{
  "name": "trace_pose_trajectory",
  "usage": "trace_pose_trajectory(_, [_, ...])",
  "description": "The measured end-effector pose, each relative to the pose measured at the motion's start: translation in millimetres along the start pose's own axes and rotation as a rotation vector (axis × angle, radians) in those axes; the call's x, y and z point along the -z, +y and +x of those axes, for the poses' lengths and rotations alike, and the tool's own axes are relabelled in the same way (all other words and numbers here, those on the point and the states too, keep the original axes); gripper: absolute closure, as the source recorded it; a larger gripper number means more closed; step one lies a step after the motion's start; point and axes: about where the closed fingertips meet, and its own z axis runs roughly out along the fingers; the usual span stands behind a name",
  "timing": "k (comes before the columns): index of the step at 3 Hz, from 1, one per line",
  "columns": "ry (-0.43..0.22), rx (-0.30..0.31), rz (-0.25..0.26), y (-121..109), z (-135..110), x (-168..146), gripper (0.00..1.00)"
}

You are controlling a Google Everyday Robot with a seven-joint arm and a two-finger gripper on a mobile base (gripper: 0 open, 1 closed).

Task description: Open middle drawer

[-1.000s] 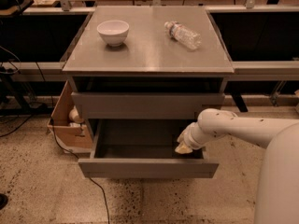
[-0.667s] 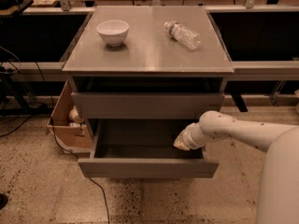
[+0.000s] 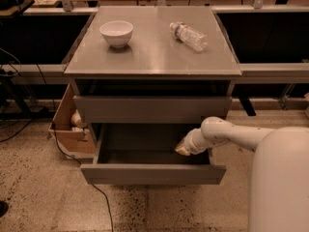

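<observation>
— Where is the middle drawer (image 3: pixel 152 174) found?

— It is seen pulled out from the front of the cabinet (image 3: pixel 152 57), directly under the taller closed drawer front (image 3: pixel 152 109). Its bare grey inside is exposed, and its flat front is carried well forward of the cabinet's face.

— And the gripper (image 3: pixel 182 150)?

— It is held inside the open drawer, at the cabinet's right side, just under the closed front above. It is reached in by the white arm (image 3: pixel 227 132), which is bent in from the right of the cabinet, where the robot's pale body (image 3: pixel 280 178) is seen.

— Is the pincer open or closed?

— That cannot be told; only a pale tip is made out against the drawer's inside, and nothing is seen to be gripped.

— What is kept on top of the cabinet?

— A white bowl (image 3: pixel 116 33) is set upright towards the back left of the cabinet top, and a clear plastic bottle (image 3: pixel 188 36) is laid on its side towards the back right, well apart from the bowl.

— And beside the cabinet?

— A cardboard box (image 3: pixel 65 124) is propped on the floor against the cabinet's left side, and a dark cable (image 3: pixel 104 204) is trailed over the floor in front of its left corner.
</observation>
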Motion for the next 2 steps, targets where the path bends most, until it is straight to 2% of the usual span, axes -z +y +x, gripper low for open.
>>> trace_pose_trajectory(1, [0.021, -0.053, -0.039, 4, 8, -17, 1.0])
trace_pose_trajectory(2, [0.043, -0.108, -0.093, 22, 23, -29, 1.0])
